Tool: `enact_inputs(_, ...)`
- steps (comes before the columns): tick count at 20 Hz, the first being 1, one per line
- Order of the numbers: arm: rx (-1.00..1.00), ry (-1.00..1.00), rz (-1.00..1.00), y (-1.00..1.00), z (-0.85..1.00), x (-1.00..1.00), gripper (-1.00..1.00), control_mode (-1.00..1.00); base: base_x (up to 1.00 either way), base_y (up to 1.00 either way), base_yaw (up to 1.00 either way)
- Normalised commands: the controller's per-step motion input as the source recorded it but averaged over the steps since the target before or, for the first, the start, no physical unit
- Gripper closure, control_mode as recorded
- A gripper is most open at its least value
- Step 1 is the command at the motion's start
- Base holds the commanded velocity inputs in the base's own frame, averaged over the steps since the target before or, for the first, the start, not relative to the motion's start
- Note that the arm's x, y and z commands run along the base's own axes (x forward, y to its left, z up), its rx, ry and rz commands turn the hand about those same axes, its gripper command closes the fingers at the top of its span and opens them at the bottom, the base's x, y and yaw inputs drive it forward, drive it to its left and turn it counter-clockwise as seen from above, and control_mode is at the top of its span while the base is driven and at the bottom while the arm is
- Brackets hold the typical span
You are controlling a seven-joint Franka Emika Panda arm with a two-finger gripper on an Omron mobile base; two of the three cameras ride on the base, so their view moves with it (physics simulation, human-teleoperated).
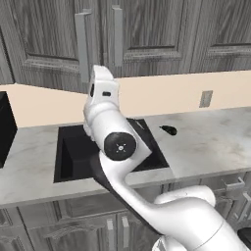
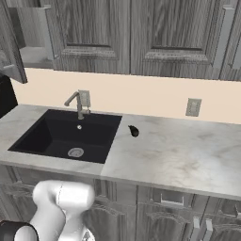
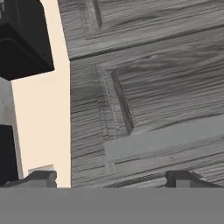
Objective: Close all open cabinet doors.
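- My gripper (image 3: 111, 178) has its fingertips spread apart, holding nothing, right up against a cabinet door (image 3: 166, 100) and its bar handle (image 3: 162, 142).
- At the right base view's upper left, one upper door (image 2: 10, 44) hangs open, shelf showing.
- I judge closing is left; neighbouring doors (image 2: 89, 33) look shut.

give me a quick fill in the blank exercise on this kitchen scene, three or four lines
1. The upper cabinet door at the far left of the right base view stands ____.
2. The sink basin is coloured ____.
3. The faucet stands at the ____ edge of the sink.
4. The wall outlet is mounted on the ____ backsplash.

Missing words: open; black; back; beige
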Motion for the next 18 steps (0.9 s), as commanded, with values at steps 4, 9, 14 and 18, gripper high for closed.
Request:
enact_inputs(4,-0.06,-0.01,-0.05,0.48,0.0,0.98,-1.0,-1.0,0.0,0.0,0.0)
enact_inputs(9,-0.09,0.0,-0.13,0.36,0.0,1.0,-1.0,-1.0,0.0,0.0,0.0)
enact_inputs(14,-0.12,0.0,-0.18,0.08,-0.01,1.0,-1.0,-1.0,0.0,0.0,0.0)
enact_inputs(18,-0.08,0.0,-0.14,0.0,-0.09,1.0,-1.0,-1.0,0.0,0.0,0.0)
